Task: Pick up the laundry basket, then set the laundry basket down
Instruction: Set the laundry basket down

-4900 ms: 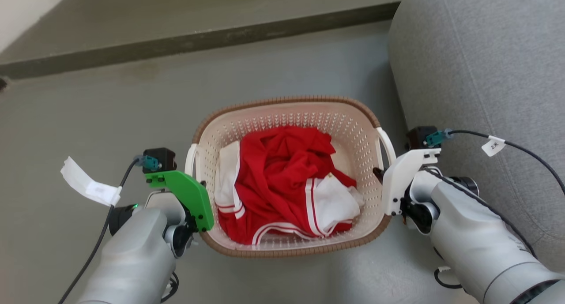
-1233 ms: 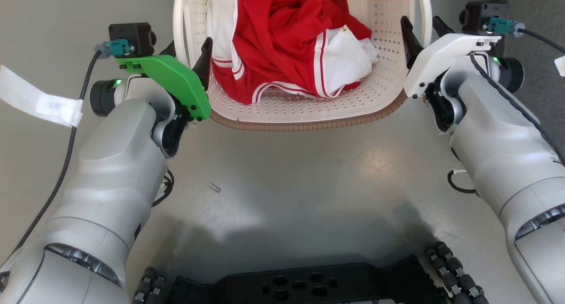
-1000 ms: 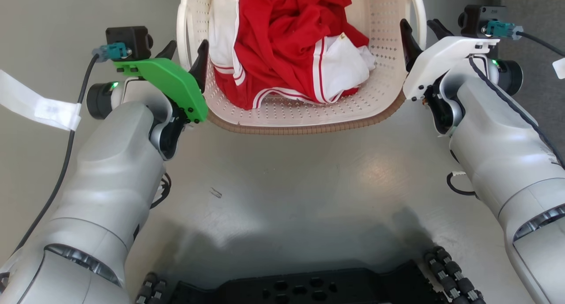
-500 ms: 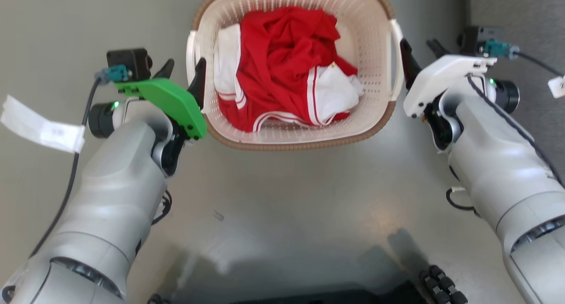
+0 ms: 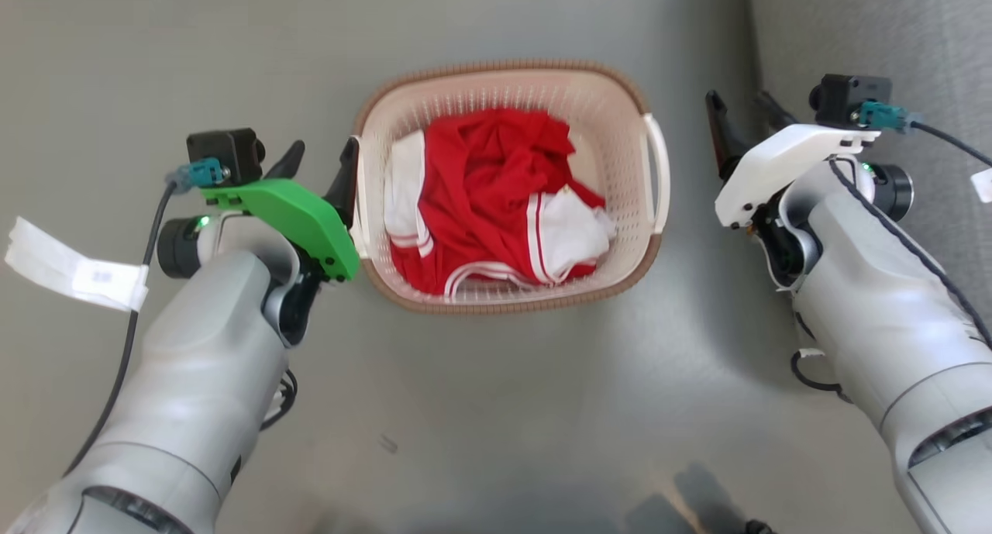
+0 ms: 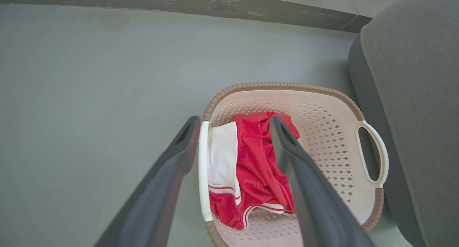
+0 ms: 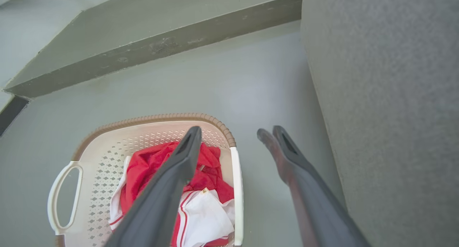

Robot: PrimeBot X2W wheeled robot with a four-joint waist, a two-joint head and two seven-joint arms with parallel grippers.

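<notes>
The laundry basket (image 5: 504, 69) stands on the grey floor between my arms, cream with a brown rim, holding red and white clothes (image 5: 496, 201). My left gripper (image 5: 322, 158) is open, its inner finger close against the basket's left handle (image 5: 358, 201). In the left wrist view, that handle (image 6: 203, 168) lies between the spread fingers of the left gripper (image 6: 233, 125). My right gripper (image 5: 736, 104) is open and a short way right of the right handle (image 5: 659, 173), with floor showing between them. The right gripper (image 7: 233, 132) hangs over the floor beside the basket (image 7: 154, 118).
A grey sofa (image 5: 868, 38) rises close on the right, just beyond my right gripper; it also shows as the sofa (image 6: 412, 96) beside the basket. A dark step edge (image 6: 215, 3) crosses the floor behind the basket. Open floor lies to the left and in front.
The head camera has tilted, so the whole picture shifted. The basket now shows whole and level. My right gripper has drawn away from the right handle; the left still sits beside its handle.
</notes>
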